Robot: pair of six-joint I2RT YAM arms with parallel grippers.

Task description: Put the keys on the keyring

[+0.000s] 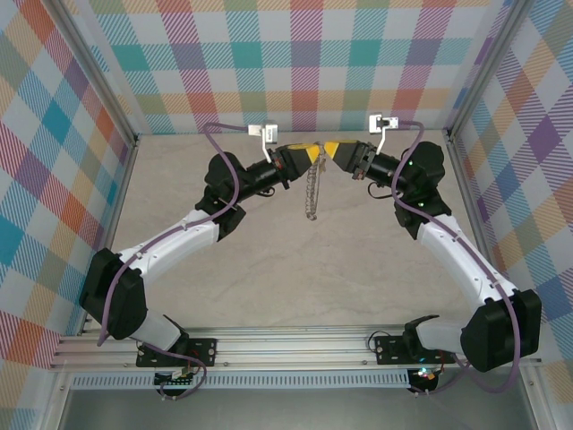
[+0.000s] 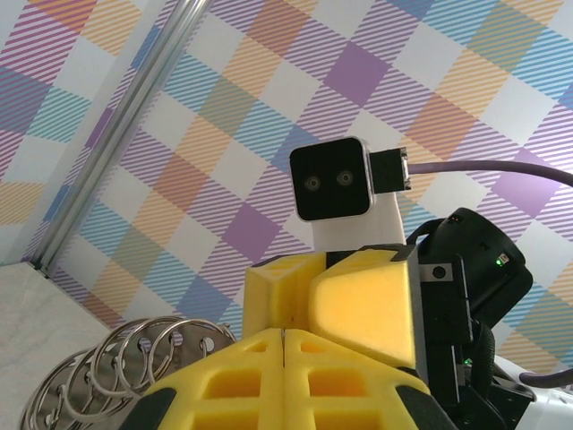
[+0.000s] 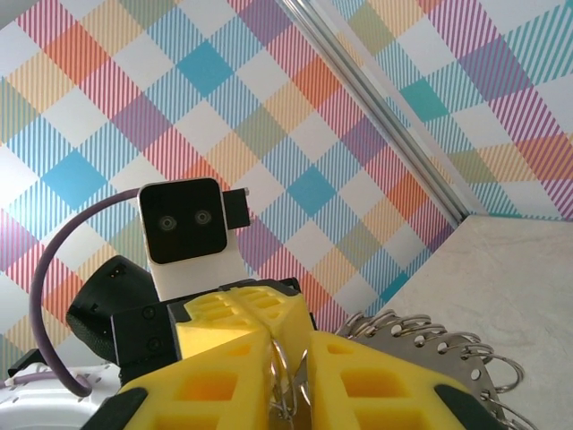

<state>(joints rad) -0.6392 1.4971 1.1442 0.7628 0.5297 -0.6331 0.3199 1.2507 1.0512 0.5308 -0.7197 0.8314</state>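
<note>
The keyring [image 1: 311, 193] hangs limp like a chain of silver rings from where the two yellow-tipped grippers meet, high over the table's far half. My left gripper [image 1: 315, 154] is shut, and no metal shows in the seam between its fingertips [image 2: 284, 333]. My right gripper [image 3: 291, 345] faces it tip to tip, its jaws part open around a wire loop [image 3: 282, 367] of the keyring. Several rings with flat silver holed keys [image 3: 430, 345] fan out beside the fingers, and they show too in the left wrist view [image 2: 134, 358].
The beige table [image 1: 269, 260] lies below the arms, fenced by plaid walls [image 1: 304, 54] and metal corner posts [image 1: 461, 152]. Purple cables loop from each wrist camera. Both forearms slant inward from the near rail [image 1: 295, 345].
</note>
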